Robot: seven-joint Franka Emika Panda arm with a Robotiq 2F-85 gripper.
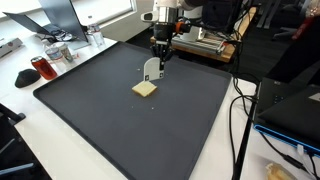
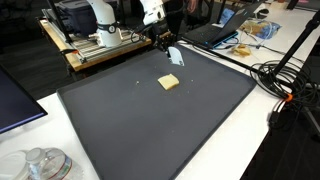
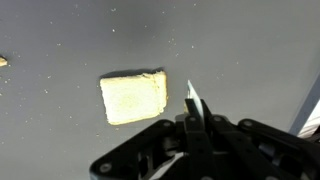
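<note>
My gripper is closest in the wrist view, its jaws closed tight on a thin white tool that hangs down from them. Under me the dark mat covers most of the bench. A tan square lies flat near the mat's middle, just beside the tool's tip with a narrow gap between them. A crumb sits well apart.
</note>
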